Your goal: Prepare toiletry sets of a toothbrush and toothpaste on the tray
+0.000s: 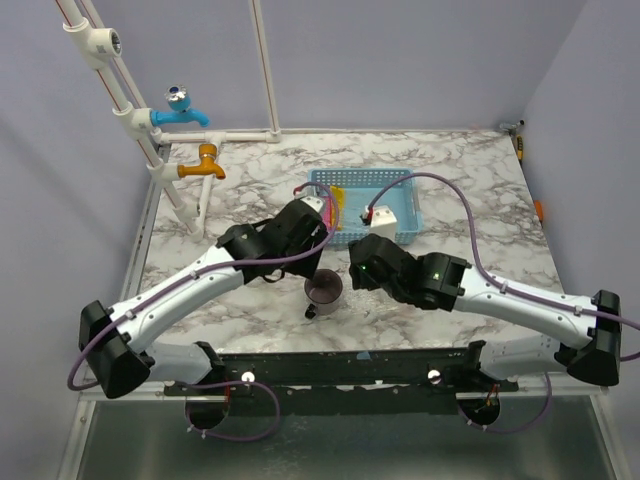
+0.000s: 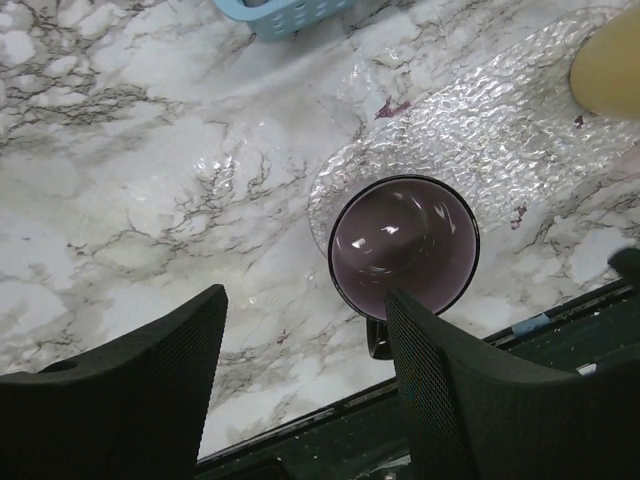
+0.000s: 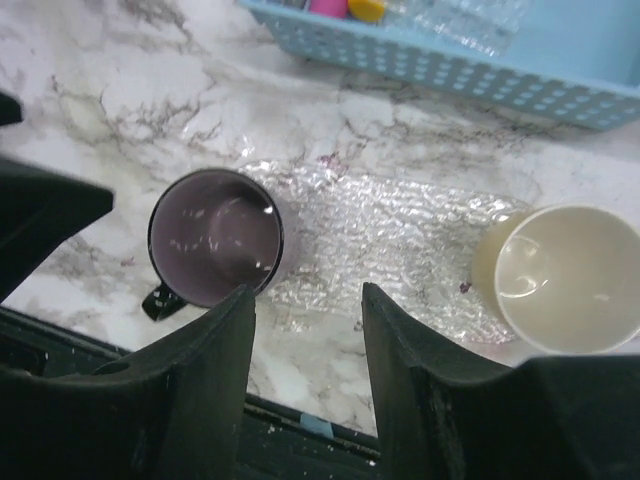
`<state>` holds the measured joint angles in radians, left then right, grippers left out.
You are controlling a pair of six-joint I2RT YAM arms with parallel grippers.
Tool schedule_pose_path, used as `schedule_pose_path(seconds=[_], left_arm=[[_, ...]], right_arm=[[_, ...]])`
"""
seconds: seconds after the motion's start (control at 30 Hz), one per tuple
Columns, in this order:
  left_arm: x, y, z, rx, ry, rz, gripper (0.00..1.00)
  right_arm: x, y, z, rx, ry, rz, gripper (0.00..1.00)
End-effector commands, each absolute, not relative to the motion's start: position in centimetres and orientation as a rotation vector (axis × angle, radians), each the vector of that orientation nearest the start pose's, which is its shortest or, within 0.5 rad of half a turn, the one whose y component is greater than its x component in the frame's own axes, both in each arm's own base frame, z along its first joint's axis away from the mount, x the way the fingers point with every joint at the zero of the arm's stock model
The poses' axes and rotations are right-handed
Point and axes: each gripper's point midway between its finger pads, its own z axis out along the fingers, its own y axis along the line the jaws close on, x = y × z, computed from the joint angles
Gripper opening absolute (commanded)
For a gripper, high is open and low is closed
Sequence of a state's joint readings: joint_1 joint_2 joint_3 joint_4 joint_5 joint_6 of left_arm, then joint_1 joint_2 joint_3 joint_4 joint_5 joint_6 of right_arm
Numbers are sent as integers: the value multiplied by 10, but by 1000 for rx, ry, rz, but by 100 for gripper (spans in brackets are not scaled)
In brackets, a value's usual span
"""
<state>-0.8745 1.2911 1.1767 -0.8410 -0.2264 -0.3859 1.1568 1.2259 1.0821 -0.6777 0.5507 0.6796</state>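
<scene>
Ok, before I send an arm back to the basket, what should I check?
1. Left tool open, empty: ok.
2. Right tool open, empty: ok.
3. Mauve cup upright at the edge of the clear tray: ok; fully on it, cannot tell.
4. Cream mug upright on the tray: ok.
5. Sets in the cups: not ok, both look empty.
6. Pink toothpaste and yellow toothpaste lying in the blue basket: ok; toothbrushes, cannot tell.
</scene>
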Motion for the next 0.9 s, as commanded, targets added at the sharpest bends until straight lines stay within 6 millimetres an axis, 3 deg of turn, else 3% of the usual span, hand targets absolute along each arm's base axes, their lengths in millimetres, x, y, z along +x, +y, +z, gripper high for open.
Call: schedule_pose_path(seconds=[0.0,0.27,0.4,0.7,0.87], left_arm=[[216,-202,207,454,2374,-221,67],[201,-178,252,390,2210,-359,78],[191,-168,262,411,2143,-396,82],[181,-146,260,377,2022,-418,99],[176,-144,257,360,1960,-471,99]], right_arm=[[225,254,208,-254,2205,230,51],[284,247,218,-123,2213,209,50],[309,249,215,-72,2225,200,50],[364,243,191,82,2262,99,50],[383,244,174,146,2291,69,50]])
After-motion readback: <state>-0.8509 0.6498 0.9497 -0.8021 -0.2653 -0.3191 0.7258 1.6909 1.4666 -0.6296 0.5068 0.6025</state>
